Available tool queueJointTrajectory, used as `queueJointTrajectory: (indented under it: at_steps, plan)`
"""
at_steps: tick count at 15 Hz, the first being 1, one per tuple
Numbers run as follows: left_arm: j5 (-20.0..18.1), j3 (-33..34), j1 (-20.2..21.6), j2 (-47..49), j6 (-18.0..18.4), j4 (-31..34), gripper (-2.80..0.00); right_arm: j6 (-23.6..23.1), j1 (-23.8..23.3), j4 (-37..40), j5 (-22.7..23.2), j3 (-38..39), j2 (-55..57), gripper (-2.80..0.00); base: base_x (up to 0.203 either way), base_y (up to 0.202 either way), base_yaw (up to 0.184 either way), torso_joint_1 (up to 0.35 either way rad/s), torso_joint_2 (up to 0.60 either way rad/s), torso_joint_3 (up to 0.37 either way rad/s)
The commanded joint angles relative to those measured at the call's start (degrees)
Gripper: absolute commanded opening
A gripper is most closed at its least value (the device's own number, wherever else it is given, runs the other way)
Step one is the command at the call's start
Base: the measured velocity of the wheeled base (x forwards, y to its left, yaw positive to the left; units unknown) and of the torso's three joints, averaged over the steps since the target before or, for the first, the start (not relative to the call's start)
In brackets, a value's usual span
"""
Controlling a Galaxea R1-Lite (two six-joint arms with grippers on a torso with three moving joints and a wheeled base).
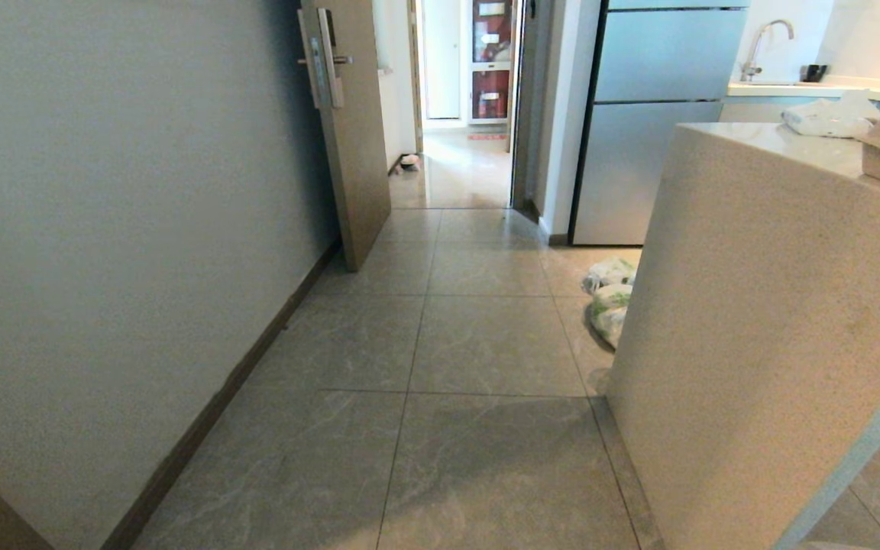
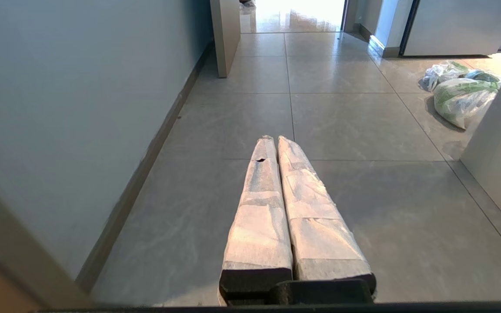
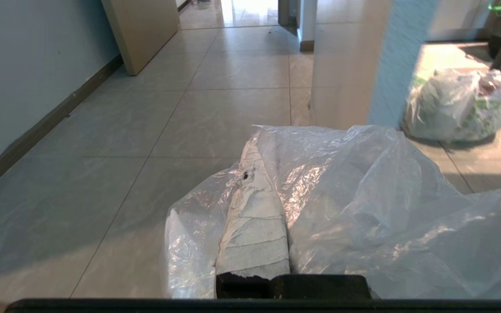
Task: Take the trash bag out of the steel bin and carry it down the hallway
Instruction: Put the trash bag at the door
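Right end effector (image 3: 272, 143) is clamped on the trash bag (image 3: 363, 208), clear wrinkled film draped over and around its wrapped fingers (image 3: 255, 230), one finger hidden under the plastic. Bag hangs above the grey tiled floor (image 3: 102, 152), just short of the beige counter block (image 3: 342, 65) corner. Left end effector (image 2: 276, 138) has fingers pressed together, holding nothing, pointed over the floor toward the open wooden door (image 2: 226, 34). In head view neither arm shows. Counter block (image 1: 753, 321) stands right of the floor strip; white bags with green print (image 1: 609, 302) lie at its far base, fridge (image 1: 654, 114) behind them. Beyond the door (image 1: 348, 130) the hallway (image 1: 455, 168) has glossy beige tiles. Steel bin is not seen
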Motion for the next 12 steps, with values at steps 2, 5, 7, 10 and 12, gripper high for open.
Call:
queueJointTrajectory:
  at_steps: [2,5,7,10,12]
  plan:
    - [0.01,0.18,0.02,0.02,-0.04,0.00,-2.80,0.04,0.00,0.00,0.00,0.09,-0.01,-2.80,0.189,0.000,0.002,0.004,0.00,0.006]
    - [0.01,0.18,0.02,0.02,-0.04,0.00,-2.80,0.07,0.00,0.00,0.00,0.09,-0.01,-2.80,0.188,0.000,0.000,0.003,0.00,0.005]
    - [0.01,0.18,0.02,0.02,-0.04,0.00,-2.80,0.05,0.00,0.00,0.00,0.09,-0.01,-2.80,0.190,0.000,0.002,0.000,0.00,0.000]
    - [0.01,0.11,0.02,0.02,-0.01,0.00,-2.80,-0.01,0.00,0.00,0.00,0.09,-0.01,-2.80,0.191,0.000,0.000,0.003,0.00,0.004]
    - [0.01,0.18,0.02,0.02,0.05,0.00,-2.80,0.06,0.00,0.00,0.00,0.09,-0.01,-2.80,0.186,0.000,0.001,0.001,0.00,0.002]
